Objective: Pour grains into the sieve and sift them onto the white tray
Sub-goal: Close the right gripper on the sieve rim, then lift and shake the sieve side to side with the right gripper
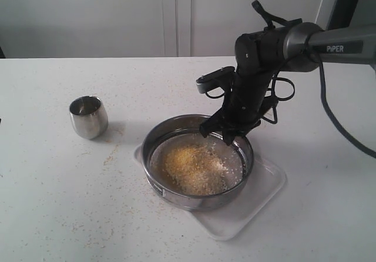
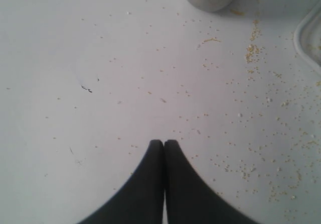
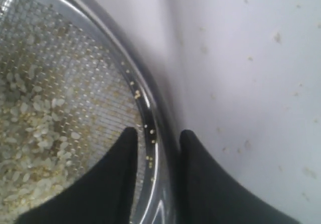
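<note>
The desk [image 1: 47, 203] is white and mostly open. The white tray [image 1: 261, 194] lies toward its front edge, a little right of the middle, turned at an angle to that edge. The sieve [image 1: 182, 198] stands on the tray and covers most of it, leaving its front right end bare.

The right gripper [image 3: 159, 132] reaches down to the sieve's rim on the side facing the back right corner. One finger is inside the ring and one outside, still closing on the steel wall, which they do not yet grip. The small steel cup [image 1: 88, 116] stands upright toward the left edge, well apart from the sieve. The left gripper [image 2: 164, 142] hovers over bare desk near the cup, its fingers pressed together and holding nothing (it is out of sight in the exterior view).

The grains [image 1: 194, 168] lie heaped on the mesh, yellow meal mixed with pale bits, and stray granules [image 2: 253, 50] dot the desk around the cup.

Pouring looks finished. Sifting seems barely begun or not begun at all, since the heap is full and the exposed tray end shows no meal. The sieve hides whatever lies under it.
</note>
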Action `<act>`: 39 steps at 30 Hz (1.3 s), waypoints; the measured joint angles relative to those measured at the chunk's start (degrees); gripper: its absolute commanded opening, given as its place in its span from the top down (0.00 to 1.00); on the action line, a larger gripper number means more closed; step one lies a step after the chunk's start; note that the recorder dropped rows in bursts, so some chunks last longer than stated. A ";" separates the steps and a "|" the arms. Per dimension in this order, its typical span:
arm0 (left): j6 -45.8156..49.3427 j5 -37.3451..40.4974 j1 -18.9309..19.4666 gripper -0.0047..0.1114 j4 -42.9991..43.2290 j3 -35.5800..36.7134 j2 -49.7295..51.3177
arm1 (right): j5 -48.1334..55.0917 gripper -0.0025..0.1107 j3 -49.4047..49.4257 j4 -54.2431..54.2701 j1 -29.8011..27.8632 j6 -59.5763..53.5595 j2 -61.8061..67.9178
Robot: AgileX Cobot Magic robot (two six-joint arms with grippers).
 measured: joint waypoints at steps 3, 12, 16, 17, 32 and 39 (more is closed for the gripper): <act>0.00 0.00 0.00 0.96 0.00 0.00 0.00 | -0.55 0.98 0.00 -0.11 0.00 -0.17 0.00; 0.00 0.00 0.00 0.96 0.00 0.00 0.00 | -0.78 0.98 -0.11 1.47 0.08 0.40 0.00; 0.00 0.00 0.00 0.96 0.00 0.00 0.00 | -0.64 0.98 -0.11 1.47 0.08 0.40 0.00; 0.00 0.00 0.00 0.96 0.00 0.00 0.00 | -0.64 0.98 -0.11 1.47 0.08 0.40 0.00; 0.00 0.00 0.00 0.96 0.00 0.00 0.00 | 2.12 0.98 -0.11 7.76 -1.78 -4.91 -3.86; 0.00 0.00 0.00 0.96 0.00 0.00 0.00 | 5.77 0.98 -1.19 10.73 -6.15 -7.08 -4.88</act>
